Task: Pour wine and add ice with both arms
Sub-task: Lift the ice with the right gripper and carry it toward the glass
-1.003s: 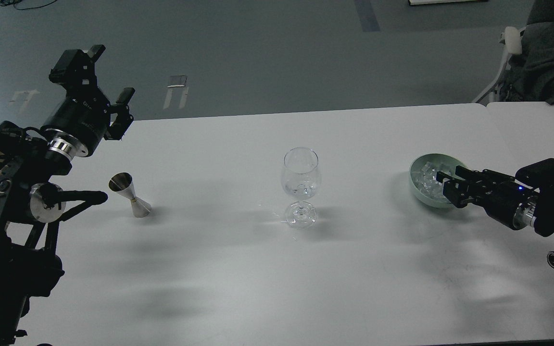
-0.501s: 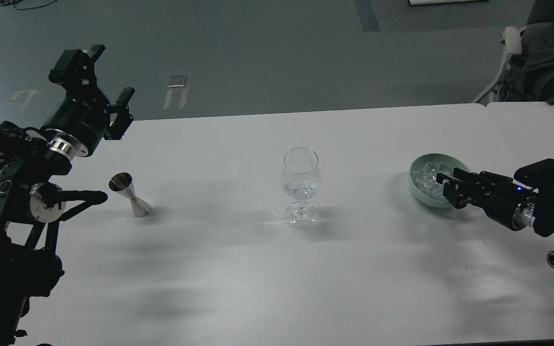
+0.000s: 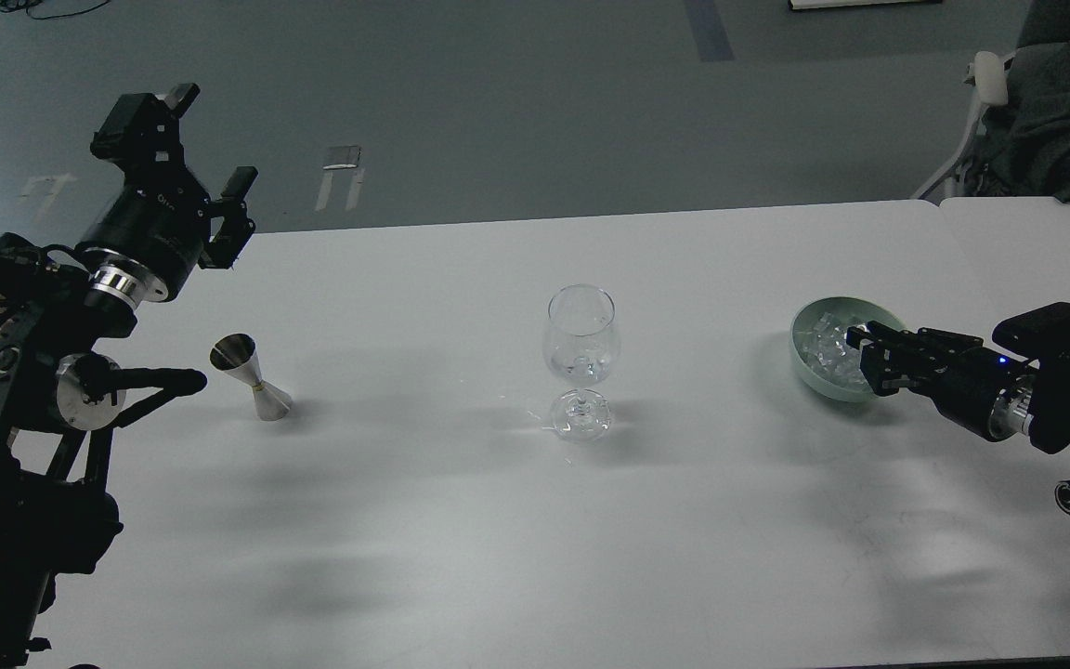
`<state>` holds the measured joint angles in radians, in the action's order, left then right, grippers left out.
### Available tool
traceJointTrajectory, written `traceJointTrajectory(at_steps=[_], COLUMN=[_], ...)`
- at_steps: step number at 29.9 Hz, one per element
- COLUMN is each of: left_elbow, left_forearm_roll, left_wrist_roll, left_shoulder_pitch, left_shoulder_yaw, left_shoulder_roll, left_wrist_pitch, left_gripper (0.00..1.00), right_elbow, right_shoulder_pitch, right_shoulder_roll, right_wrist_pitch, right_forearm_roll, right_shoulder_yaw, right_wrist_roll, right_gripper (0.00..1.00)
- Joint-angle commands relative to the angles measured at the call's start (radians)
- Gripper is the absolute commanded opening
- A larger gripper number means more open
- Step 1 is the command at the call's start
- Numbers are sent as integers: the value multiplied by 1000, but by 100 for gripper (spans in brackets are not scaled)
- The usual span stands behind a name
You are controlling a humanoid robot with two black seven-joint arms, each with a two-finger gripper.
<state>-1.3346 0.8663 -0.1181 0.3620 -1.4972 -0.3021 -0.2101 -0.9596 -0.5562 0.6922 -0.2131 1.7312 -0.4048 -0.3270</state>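
Small clear glassy ice cubes [image 3: 823, 346] heaped in a pale green round bowl [image 3: 809, 379] at the right of the white table [image 3: 461, 520]. Right black two-finger gripper [image 3: 862, 358] at the bowl's near rim, fingertips among the cubes; closed, hold impossible to tell. Stemmed clear wine glass [image 3: 580, 353], centre table. Steel hourglass jigger [image 3: 251, 378] at left, upright. Left black gripper [image 3: 196, 153] raised, fingers spread wide, empty. Partial white lettering on its body, unreadable.
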Motion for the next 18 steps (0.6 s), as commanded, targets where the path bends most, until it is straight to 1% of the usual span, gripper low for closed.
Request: traceJointTrajectory(at_steps=[1,2,5,7,8,9,11,13,14,16,17,18], left_elbow=[0,0,0,0,0,0,0,0,0,0,0,0], left_forearm_roll=[-1,0,0,-1,0,-1,0,0,0,0,0,0], left_wrist_roll=[0,0,0,0,0,0,0,0,0,0,0,0], left_shoulder_pitch=[0,0,2,2,2,2,2,3,8,14,14,15], left_shoulder_yaw=[0,0,0,0,0,0,0,0,0,0,0,0], left_shoulder_roll=[0,0,0,0,1,1,3,11,12,14,14,12], left_wrist_pitch=[0,0,0,0,0,0,0,0,0,0,0,0], left_gripper=[97,97,97,97,97,97,97,97,97,97,97,97], right_elbow=[-74,-129,-218,-334,-362,-422,-481,-574,-591,-633,-633,-640], right_shoulder_pitch=[-16,-27,-48,-106,-120,-146,-168,-224,-241,-310,-311,-341], right_shoulder_roll=[54,100,168,252,272,309,334,360,362,363,363,359], right_wrist_pitch=[-3,-3,0,1,1,14,38,92,104,161,161,193], right_forearm_roll=[-7,-9,-12,-28,-35,-44,-48,-48,-48,-48,-48,-48], right_shoulder_yaw=[-23,-38,-51,-52,-52,-51,-52,-52,-51,-48,-48,-48], right_wrist_roll=[0,0,-1,-7,-7,-9,-9,-9,-7,-7,-7,-7], right_gripper=[0,0,0,0,0,0,0,0,0,0,0,0])
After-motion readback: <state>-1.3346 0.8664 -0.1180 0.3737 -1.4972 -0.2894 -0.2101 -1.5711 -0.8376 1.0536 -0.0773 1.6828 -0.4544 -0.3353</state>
